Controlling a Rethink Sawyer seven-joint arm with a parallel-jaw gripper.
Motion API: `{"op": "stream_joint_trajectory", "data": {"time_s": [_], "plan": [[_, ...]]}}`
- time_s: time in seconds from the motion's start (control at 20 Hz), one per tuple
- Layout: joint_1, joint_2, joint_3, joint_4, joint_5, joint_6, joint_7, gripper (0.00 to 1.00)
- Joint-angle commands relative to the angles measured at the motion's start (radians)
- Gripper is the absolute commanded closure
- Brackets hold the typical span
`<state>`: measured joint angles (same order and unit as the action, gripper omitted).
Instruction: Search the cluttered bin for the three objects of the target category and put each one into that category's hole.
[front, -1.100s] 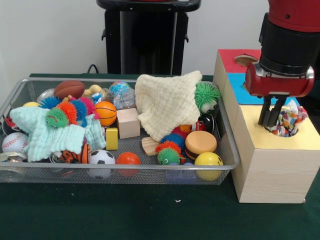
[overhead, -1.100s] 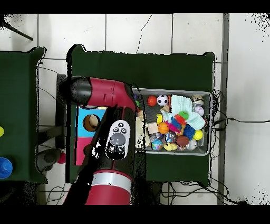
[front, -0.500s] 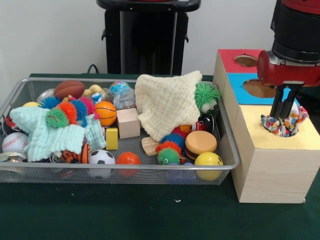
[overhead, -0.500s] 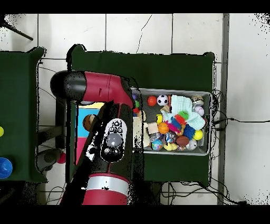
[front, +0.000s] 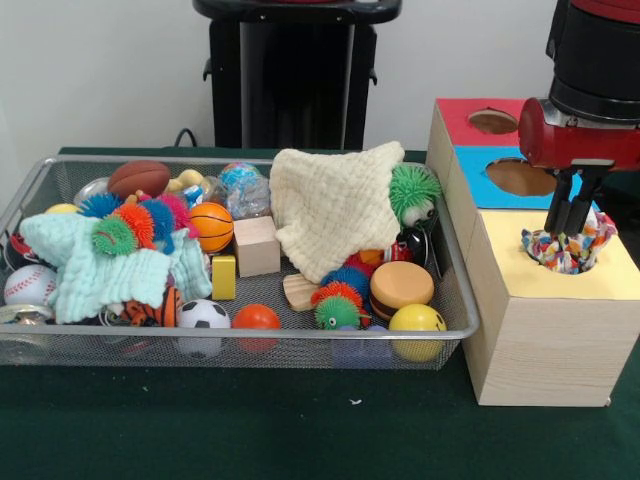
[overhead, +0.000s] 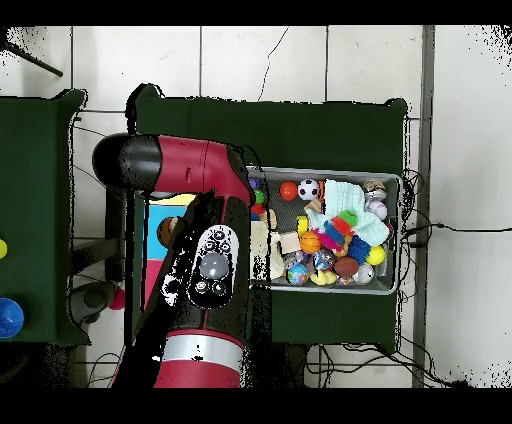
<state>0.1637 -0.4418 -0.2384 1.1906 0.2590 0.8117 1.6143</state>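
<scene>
Multicoloured patchwork cloth (front: 570, 247) is sitting bunched in the round hole of the yellow section (front: 560, 270) of the wooden sorting box (front: 540, 345), part of it sticking up above the rim. The tool (front: 566, 222) is hanging right over that cloth, its two dark fingers (front: 558, 213) pressing close together with their tips at the top of the fabric; whether they are pinching it I cannot tell. Behind the yellow section, the blue hole (front: 520, 177) and the red hole (front: 492, 121) are lying open.

Left of the box, the wire mesh bin (front: 455, 325) is resting on the green desk (front: 300, 430), crowded with toys. A cream knitted cloth (front: 335, 205) is draping over the bin's right half, a green spiky ball with eyes (front: 413, 193) peeking out beside it. A mint cloth (front: 100, 265) is lying at the left, with spiky balls on top.

In the overhead view, the red arm (overhead: 205, 260) is covering most of the box.
</scene>
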Motion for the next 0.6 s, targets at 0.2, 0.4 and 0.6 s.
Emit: {"op": "stream_joint_trajectory", "data": {"time_s": [0.2, 0.4, 0.6], "plan": [[-0.026, 0.019, 0.054, 0.104, 0.02, 0.07, 0.225, 1.0], [-0.031, 0.018, 0.065, 0.117, 0.036, 0.067, 0.235, 1.0], [-0.035, 0.016, 0.071, 0.113, 0.042, 0.102, 0.23, 1.0]]}}
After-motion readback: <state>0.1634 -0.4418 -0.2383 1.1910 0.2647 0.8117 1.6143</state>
